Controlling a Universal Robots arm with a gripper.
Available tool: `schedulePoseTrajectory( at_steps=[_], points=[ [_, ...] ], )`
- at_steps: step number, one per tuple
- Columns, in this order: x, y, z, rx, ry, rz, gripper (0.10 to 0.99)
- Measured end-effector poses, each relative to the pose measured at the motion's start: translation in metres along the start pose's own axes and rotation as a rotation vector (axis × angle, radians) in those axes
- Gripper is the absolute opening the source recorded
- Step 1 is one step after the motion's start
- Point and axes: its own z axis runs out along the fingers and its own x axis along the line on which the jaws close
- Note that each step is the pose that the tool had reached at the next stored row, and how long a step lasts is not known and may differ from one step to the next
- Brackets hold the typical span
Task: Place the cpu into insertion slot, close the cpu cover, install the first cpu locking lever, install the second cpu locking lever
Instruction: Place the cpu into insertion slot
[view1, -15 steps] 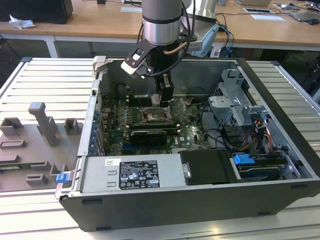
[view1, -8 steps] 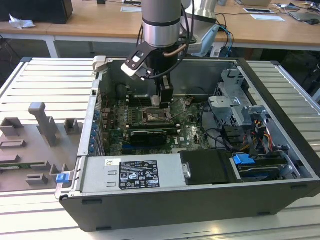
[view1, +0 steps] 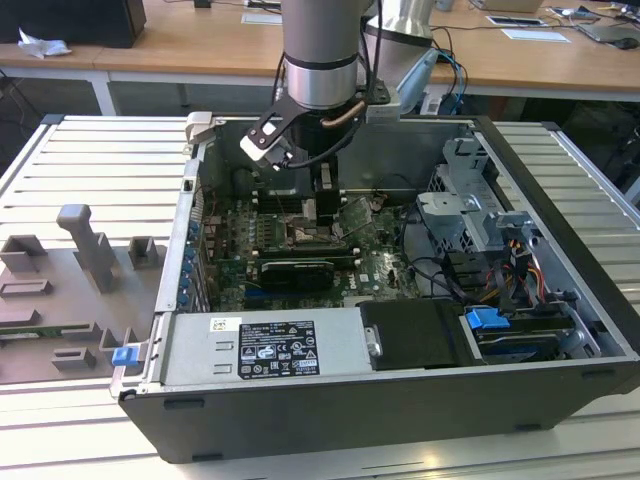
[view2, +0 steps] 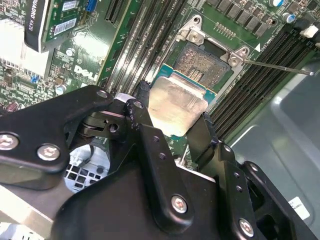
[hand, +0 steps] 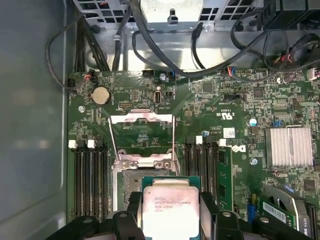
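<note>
cpu (view2: 177, 100) is held flat, clenched by the tool (view2: 174, 114) on two opposite edges; insertion slot (view2: 202, 62) lies just ahead of the chip, its near edge overlapped; cpu cover (hand: 141, 119) is swung open beyond the slot; height above slot cannot be told.

The cpu (view2: 176, 106), a flat square chip with a pale silver face and green edge, is clamped between the two black fingers (view2: 202, 131), face up. Below and just ahead of the fingers lies the insertion slot (view2: 202, 61), its dark pin field bare. Beyond it, the silver cpu cover (hand: 141, 119) is swung open.
</note>
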Motion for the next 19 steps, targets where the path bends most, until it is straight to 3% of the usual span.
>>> schedulePoseTrajectory(
  at_steps=[8, 19],
  points=[
    [0.0009, -0.0007, 0.008, 0.0, -0.0018, 0.024, 0.541],
    [0.0055, -0.0021, 0.0221, 0.001, 0.0055, -0.058, 0.541]
  ],
)
